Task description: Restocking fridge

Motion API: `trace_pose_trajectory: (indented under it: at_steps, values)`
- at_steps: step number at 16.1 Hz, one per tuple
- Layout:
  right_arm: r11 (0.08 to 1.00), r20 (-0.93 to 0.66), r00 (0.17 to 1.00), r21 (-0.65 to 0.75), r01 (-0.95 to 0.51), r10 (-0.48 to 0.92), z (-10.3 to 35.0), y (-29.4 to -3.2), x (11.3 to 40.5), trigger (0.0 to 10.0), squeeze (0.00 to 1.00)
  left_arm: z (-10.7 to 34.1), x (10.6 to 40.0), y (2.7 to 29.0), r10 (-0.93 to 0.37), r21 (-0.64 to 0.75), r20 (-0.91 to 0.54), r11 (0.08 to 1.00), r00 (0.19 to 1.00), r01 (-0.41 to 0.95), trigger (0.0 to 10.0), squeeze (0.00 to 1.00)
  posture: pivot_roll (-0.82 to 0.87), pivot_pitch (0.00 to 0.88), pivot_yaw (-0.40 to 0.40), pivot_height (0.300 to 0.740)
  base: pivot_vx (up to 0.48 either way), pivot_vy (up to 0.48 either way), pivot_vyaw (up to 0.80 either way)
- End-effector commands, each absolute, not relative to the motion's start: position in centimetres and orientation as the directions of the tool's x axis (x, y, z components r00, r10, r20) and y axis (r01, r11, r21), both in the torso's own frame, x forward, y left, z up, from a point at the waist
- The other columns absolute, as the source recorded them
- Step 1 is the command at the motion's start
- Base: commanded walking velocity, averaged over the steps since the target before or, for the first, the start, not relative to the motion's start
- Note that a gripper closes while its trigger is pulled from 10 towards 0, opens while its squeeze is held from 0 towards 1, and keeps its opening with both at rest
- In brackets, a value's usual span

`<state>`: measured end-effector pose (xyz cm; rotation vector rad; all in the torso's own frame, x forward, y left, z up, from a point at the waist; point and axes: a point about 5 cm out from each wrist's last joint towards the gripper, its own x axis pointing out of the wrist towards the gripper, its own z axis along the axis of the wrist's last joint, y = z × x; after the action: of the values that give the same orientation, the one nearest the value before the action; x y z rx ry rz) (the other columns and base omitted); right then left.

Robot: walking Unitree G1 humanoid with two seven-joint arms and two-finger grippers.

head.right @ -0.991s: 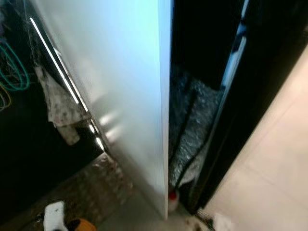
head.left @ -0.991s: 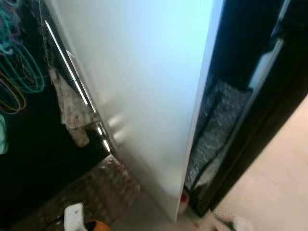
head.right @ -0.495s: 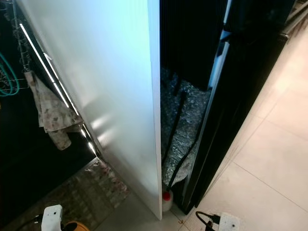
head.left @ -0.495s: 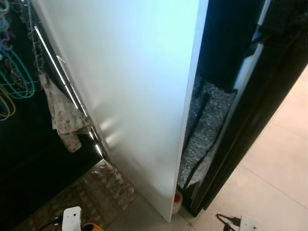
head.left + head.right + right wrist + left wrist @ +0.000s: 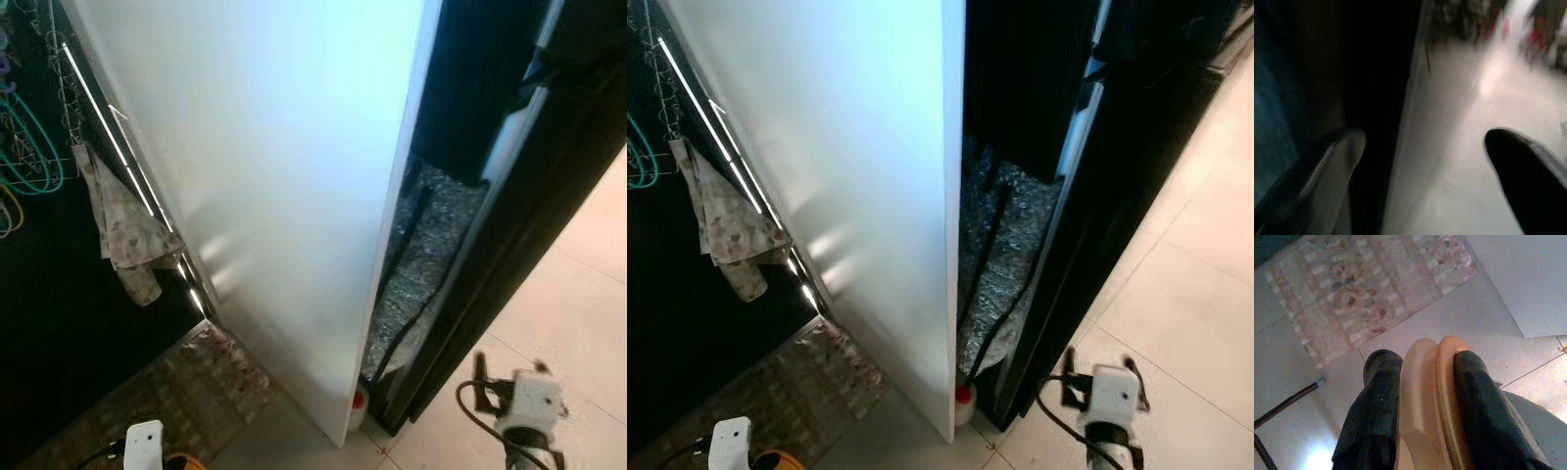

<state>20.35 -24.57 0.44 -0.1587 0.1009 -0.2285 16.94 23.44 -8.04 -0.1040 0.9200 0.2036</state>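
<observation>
**Approaching the fridge, one gripper loaded, one free**

The left gripper (image 5: 1422, 396) is pinched on an orange-and-cream plastic item (image 5: 1432, 396) — its exact kind is hard to tell — the two black fingers (image 5: 1376, 406) pressed against its sides as it hangs above the tiled floor (image 5: 1415, 328) and a patterned floral rug (image 5: 1366, 289). The right gripper (image 5: 1425, 161) has its fingers spread wide with nothing between them; in the head views it sits at the lower right of the frame, its white wrist unit (image 5: 532, 399) trailing a black cable just beside the dark edge of the appliance.

Filling the centre of the head views is a tall white panel (image 5: 274, 176), which I take to be the fridge's side or open door. To its right a narrow dark gap holds grey bubble-wrap-like padding (image 5: 426, 245) and, low in the frame, a small white bottle with a red cap (image 5: 963, 399). A stained cloth (image 5: 122, 230) and green wire hangers (image 5: 34, 147) hang at the upper left.

To do this well: keep the pinch firm while moving, bring the free right gripper to the door edge rather than the padded gap — and only present the held item once the shelves are actually in sight.
</observation>
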Motion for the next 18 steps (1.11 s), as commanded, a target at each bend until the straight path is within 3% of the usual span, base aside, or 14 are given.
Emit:
trace_pose_trajectory:
  at_steps: [1,3,7,8,9,10,12,14,15,16,18]
  values:
    - [0.986,-0.046,0.994,-0.137,0.091,-0.098,1.5,-23.2,20.5,10.0,0.00,-8.9,15.8,22.1,0.072,-0.044,-0.833,0.980,0.548,-0.195,10.0,0.00,0.00,0.048,0.018,0.740,0.000,0.000,0.00]
    - [0.998,-0.088,0.996,-0.054,-0.017,0.013,1.6,-21.8,19.9,10.0,0.00,-8.9,15.8,22.0,0.073,-0.043,-0.833,0.980,0.548,-0.195,10.0,0.00,0.00,0.050,0.012,0.740,0.000,0.000,0.00]
    - [0.995,-0.061,0.998,-0.095,0.003,-0.009,2.9,-21.4,19.5,10.0,0.00,-9.0,15.6,22.0,0.068,-0.039,-0.836,0.983,0.544,-0.182,10.0,0.00,-0.01,0.046,0.018,0.740,0.000,0.000,0.00]
    - [0.995,-0.054,0.998,-0.094,0.020,-0.025,3.8,-21.5,19.8,10.0,0.88,-9.0,15.6,22.0,0.066,-0.037,-0.837,0.983,0.543,-0.177,10.0,0.00,-0.01,0.046,0.020,0.740,0.000,0.000,0.00]
    - [0.994,-0.050,0.998,-0.102,0.032,-0.037,4.1,-21.7,19.9,10.0,0.88,-9.0,15.6,22.0,0.065,-0.037,-0.838,0.984,0.542,-0.176,10.0,0.00,-0.01,0.046,0.020,0.740,0.000,0.000,0.00]
    - [0.991,-0.030,0.994,-0.088,0.098,-0.101,4.9,-21.9,20.5,10.0,1.00,-9.0,15.5,22.1,0.064,-0.036,-0.838,0.984,0.542,-0.173,10.0,0.00,-0.01,0.037,0.021,0.740,0.000,0.000,0.00]
    - [0.991,0.000,0.996,-0.103,0.092,-0.092,5.9,-21.2,21.4,10.0,1.00,-9.0,15.6,22.0,0.060,-0.038,-0.836,0.985,0.546,-0.166,10.0,0.00,-0.01,0.028,0.021,0.740,0.000,0.000,0.00]
    - [0.974,0.002,0.984,-0.142,0.175,-0.177,6.2,-21.6,21.7,10.0,1.00,-9.0,15.7,21.9,0.058,-0.039,-0.834,0.986,0.549,-0.163,10.0,0.00,-0.01,0.027,0.020,0.740,0.000,0.000,0.00]
    - [0.968,0.009,0.978,-0.143,0.206,-0.207,6.3,-21.8,21.9,10.0,0.94,-9.0,15.7,21.9,0.057,-0.039,-0.834,0.986,0.549,-0.162,10.0,0.00,-0.01,0.027,0.021,0.740,0.000,0.000,0.00]
    - [0.977,0.009,0.987,-0.144,0.161,-0.161,6.7,-21.0,22.6,10.0,0.00,-9.0,15.7,21.8,0.054,-0.041,-0.833,0.986,0.550,-0.159,10.0,0.00,-0.01,0.029,0.020,0.740,0.000,0.000,0.00]
    - [0.985,-0.016,0.995,-0.141,0.096,-0.099,6.8,-19.8,23.3,10.0,0.00,-8.9,15.8,21.7,0.052,-0.043,-0.833,0.987,0.552,-0.157,10.0,0.00,-0.01,0.035,0.018,0.740,0.000,0.000,0.00]
